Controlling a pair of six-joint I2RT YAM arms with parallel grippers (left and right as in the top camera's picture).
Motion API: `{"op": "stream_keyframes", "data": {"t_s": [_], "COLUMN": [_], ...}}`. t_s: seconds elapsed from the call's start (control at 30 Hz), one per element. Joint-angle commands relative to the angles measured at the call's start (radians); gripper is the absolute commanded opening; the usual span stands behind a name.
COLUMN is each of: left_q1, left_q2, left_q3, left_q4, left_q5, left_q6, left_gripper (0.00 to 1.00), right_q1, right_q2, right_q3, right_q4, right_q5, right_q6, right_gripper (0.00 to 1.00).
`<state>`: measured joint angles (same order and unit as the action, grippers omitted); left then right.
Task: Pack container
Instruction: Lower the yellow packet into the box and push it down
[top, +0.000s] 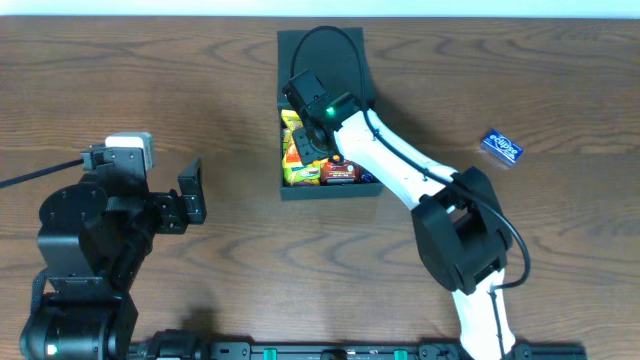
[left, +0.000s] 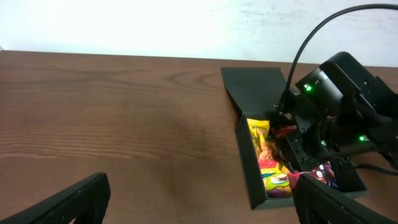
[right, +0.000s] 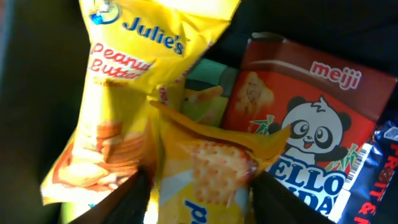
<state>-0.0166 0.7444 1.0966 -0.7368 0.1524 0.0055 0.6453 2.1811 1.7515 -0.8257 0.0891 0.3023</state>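
1. Counter (top: 150, 80) of dark wood, seen from overhead, carries the container (top: 295, 60) at its far middle. The flap lid lies open toward the far side and colourful snack packets (top: 300, 160) fill the near end. The white arm reaches in from the near right, and the right tool (top: 308, 145) is down among the packets. The left tool (top: 185, 195) hovers well apart at the near left with its jaws spread wide and nothing between them. A small blue packet (top: 502, 147) lies alone on the right.

2. Left wrist view: the left tool (left: 202, 186) is open, its two fingers low at either side of the frame. The container (left: 245, 162) sits beyond them to the right, with the right tool (left: 305, 134) inside it.

3. Right wrist view: the right tool (right: 202, 199) has a finger on each side of a yellow cracker packet (right: 205, 162). I cannot tell whether the fingers press on it. A Julie's peanut butter packet (right: 118, 93) lies to the left and a red Hello Panda box (right: 305, 124) to the right.
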Motion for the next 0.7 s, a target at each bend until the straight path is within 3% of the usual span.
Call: {"op": "stream_keyframes", "data": {"t_s": [0.0, 0.4, 0.67], "left_q1": [0.005, 0.005, 0.005], "left_q2": [0.002, 0.002, 0.002], "left_q3": [0.014, 0.014, 0.014], "left_q4": [0.000, 0.000, 0.000], "left_q5": [-0.006, -0.006, -0.006], "left_q6": [0.017, 0.017, 0.017], "left_gripper": [0.95, 0.95, 0.95], "right_q1": [-0.005, -0.049, -0.049], "right_q2": [0.021, 0.020, 0.020], "right_q3": [0.018, 0.070, 0.087], "right_q4": [0.000, -0.003, 0.022], "right_q5": [0.013, 0.011, -0.038], "right_q6": [0.005, 0.155, 0.244], "right_gripper": [0.46, 0.27, 0.25]}}
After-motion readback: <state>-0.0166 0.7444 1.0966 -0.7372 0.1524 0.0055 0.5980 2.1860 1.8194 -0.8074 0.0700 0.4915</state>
